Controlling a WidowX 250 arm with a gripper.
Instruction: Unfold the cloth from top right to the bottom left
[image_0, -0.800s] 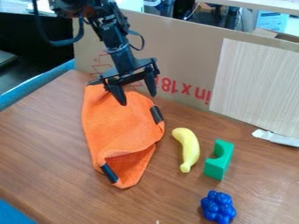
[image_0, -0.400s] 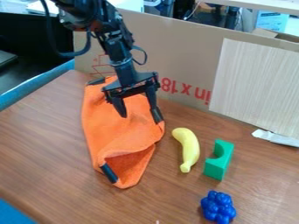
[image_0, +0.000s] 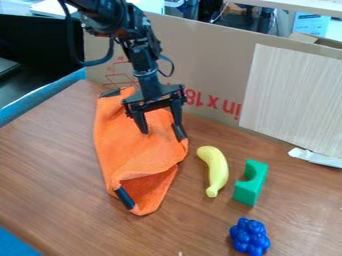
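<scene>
The black gripper (image_0: 161, 131) hangs over the upper right part of the orange cloth (image_0: 127, 145), its two fingers spread apart and nothing held between them. One finger stands by the black patch on the cloth's right edge and partly overlaps it in view; whether they touch I cannot tell. The cloth lies partly folded on the wooden table (image_0: 53, 165), with black patches also at its top left corner and near its bottom. A fold runs across the lower part, above the bottom corner.
Right of the cloth lie a yellow banana (image_0: 214, 170), a green block (image_0: 250, 184) and a blue cluster of balls (image_0: 250, 237). A cardboard wall (image_0: 214, 60) stands along the back, with a white scrap (image_0: 315, 157) at the right.
The gripper has moved down and to the right, from the cloth's top edge to its upper right side, with its fingers staying apart. The cloth and the other objects have not moved.
</scene>
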